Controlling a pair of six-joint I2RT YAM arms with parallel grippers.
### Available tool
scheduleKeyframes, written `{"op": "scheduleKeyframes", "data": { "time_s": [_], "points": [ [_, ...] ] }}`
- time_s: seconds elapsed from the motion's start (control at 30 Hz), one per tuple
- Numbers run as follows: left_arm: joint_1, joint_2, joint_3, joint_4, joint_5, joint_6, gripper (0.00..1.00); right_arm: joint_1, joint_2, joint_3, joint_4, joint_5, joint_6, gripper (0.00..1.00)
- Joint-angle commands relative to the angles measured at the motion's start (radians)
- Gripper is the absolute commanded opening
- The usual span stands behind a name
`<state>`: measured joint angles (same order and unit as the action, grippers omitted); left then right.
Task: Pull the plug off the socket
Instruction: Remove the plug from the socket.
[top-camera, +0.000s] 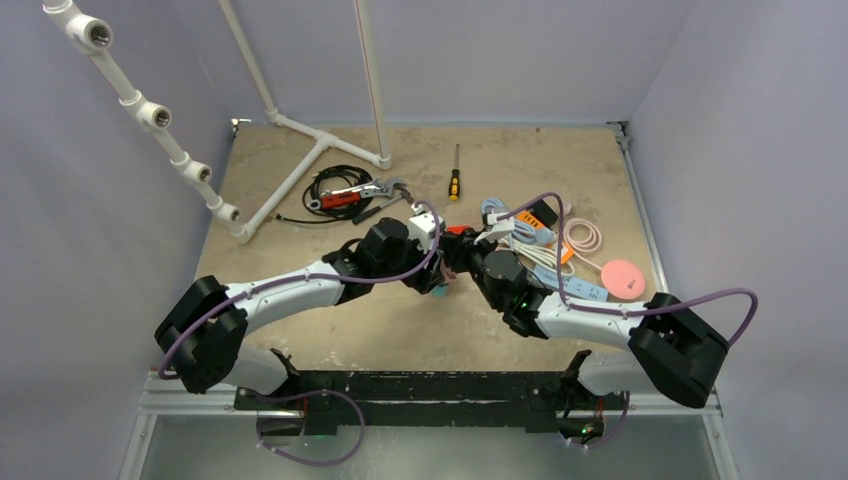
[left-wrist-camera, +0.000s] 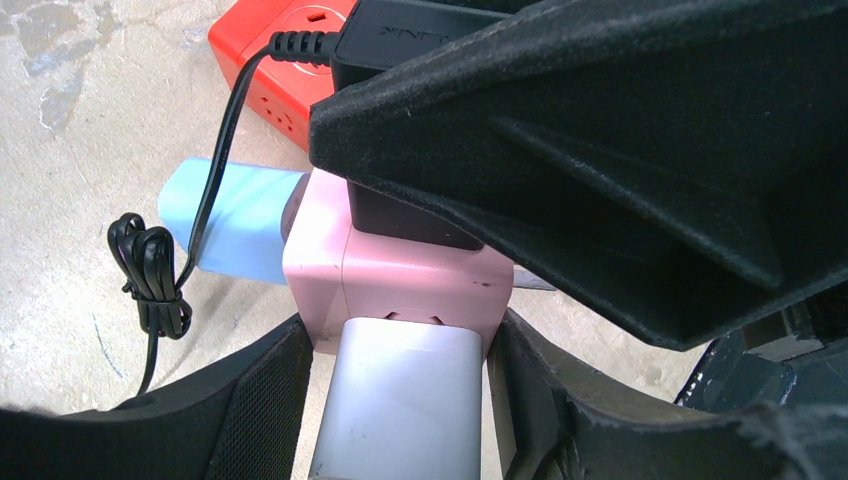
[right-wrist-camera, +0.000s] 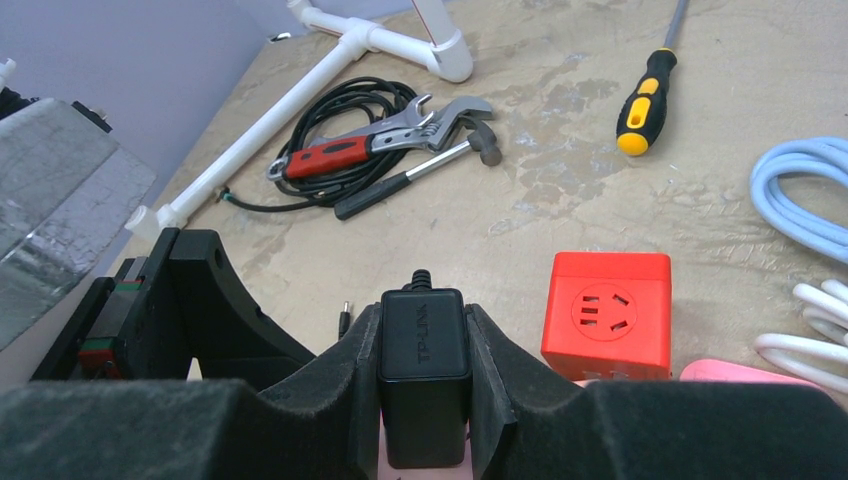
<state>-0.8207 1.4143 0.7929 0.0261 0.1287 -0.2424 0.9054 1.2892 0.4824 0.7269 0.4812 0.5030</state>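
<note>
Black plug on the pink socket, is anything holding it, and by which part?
The right pincer clamps the black plug by its two sides; the left pincer grips the pink socket likewise.

White-black arms (top-camera: 290, 288), seemingly purple cables (top-camera: 700, 297)

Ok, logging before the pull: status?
Right gripper shut on black plug, seated in pink socket. Left gripper shut on pink socket. Red socket close by.
</note>
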Motion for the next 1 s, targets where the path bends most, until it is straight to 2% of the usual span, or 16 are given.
{"op": "scheduleKeyframes", "data": {
  "time_s": [0.0,0.3,0.43,0.7,0.97],
  "points": [
    [0.002,-0.018,0.020,-0.001,-0.073,0.011,0.33,0.031,0.004,0.041,0.149,0.068,0.028,0.00],
    [0.059,-0.051,0.008,0.029,-0.012,-0.014,0.33,0.180,0.064,0.102,0.110,0.267,-0.044,0.00],
    [0.067,-0.049,0.007,0.031,-0.007,-0.016,0.33,0.194,0.081,0.115,0.099,0.289,-0.033,0.00],
    [0.069,-0.027,0.003,0.032,-0.004,-0.015,0.31,0.178,0.026,0.072,0.115,0.216,0.036,0.00],
    [0.068,-0.006,0.002,0.032,-0.001,-0.016,0.30,0.024,-0.015,0.008,0.128,0.003,0.154,0.00]
  ]
}}
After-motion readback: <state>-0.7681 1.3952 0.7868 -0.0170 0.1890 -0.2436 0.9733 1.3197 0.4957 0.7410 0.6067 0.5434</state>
